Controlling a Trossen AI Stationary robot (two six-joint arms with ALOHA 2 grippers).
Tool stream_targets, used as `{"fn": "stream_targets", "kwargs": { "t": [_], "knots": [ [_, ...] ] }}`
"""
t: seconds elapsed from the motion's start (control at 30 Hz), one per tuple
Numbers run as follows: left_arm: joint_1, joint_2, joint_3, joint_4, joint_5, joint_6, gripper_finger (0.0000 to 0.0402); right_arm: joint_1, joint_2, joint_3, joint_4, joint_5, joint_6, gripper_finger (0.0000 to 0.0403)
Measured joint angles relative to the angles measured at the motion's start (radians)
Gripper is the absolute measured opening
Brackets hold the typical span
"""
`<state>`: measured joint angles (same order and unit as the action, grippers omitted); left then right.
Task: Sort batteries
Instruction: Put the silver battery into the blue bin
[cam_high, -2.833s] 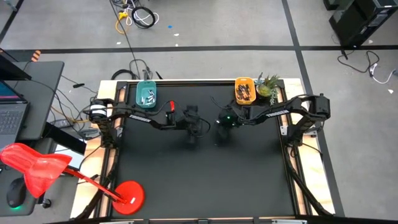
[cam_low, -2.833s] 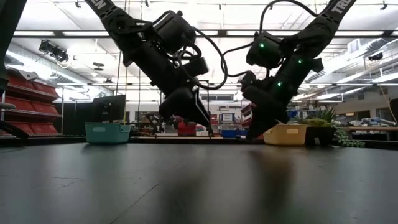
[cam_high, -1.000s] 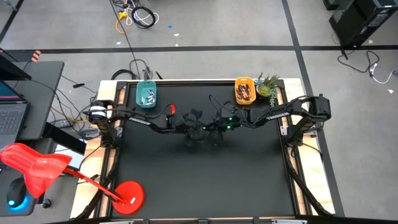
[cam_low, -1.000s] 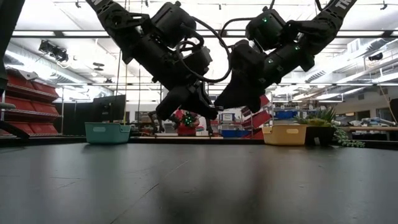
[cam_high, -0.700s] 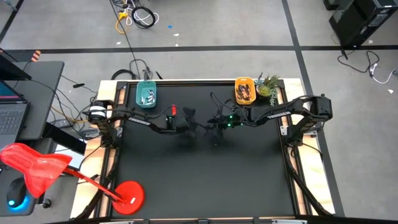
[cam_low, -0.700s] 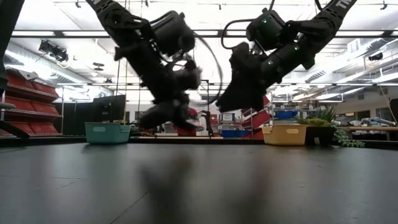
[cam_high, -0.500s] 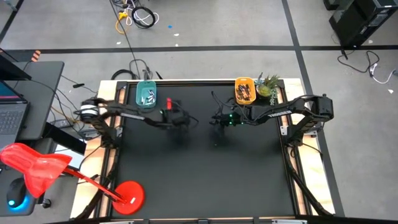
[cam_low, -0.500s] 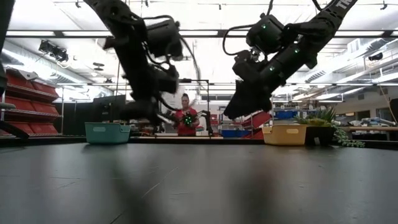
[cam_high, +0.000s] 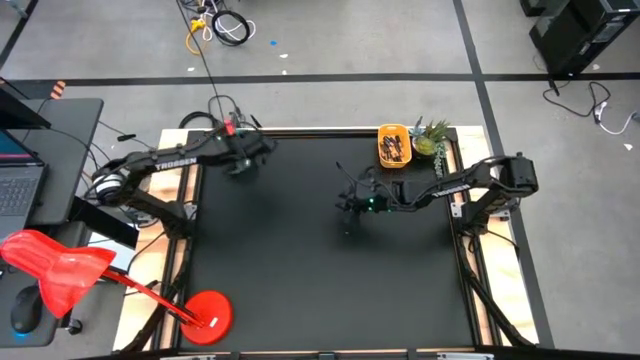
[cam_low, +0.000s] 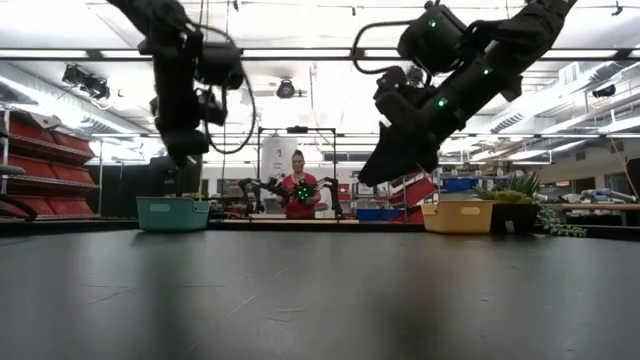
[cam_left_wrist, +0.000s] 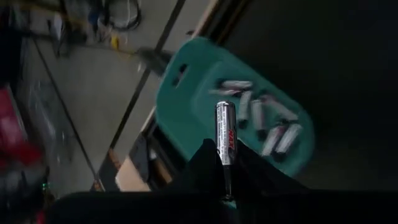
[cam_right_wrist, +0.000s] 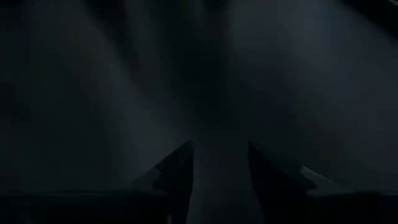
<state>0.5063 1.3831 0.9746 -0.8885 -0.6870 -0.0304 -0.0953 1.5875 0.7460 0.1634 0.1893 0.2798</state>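
Left pincer (cam_left_wrist: 225, 167), arm stretched out, clamps a silvery battery (cam_left_wrist: 224, 133) directly above the teal tray (cam_left_wrist: 186, 106). Right pincer (cam_right_wrist: 219, 163) hangs parted, apparently empty, over the table (cam_high: 300, 270).

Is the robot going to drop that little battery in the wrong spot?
It might.
1. The left gripper pinches the silver battery only by its lower end, so it could slip out early.
2. In the left wrist view the battery looks lined up over the teal tray's middle, though, so it should land inside.
3. The other silver batteries already inside could make it roll.
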Motion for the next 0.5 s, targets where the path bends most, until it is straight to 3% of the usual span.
{"fn": "stream_targets", "kwargs": {
  "t": [0.23, 0.5],
  "knots": [
    [0.166, 0.006, -0.129, 0.163, 0.052, 0.062, 0.0032, 0.088, 0.000, 0.000, 0.000, 0.069, 0.010, 0.0160],
    [0.212, 0.006, -0.211, 0.237, 0.069, 0.098, 0.0137, 0.119, 0.000, 0.000, 0.000, 0.091, 0.013, 0.0158]
  ]
}}
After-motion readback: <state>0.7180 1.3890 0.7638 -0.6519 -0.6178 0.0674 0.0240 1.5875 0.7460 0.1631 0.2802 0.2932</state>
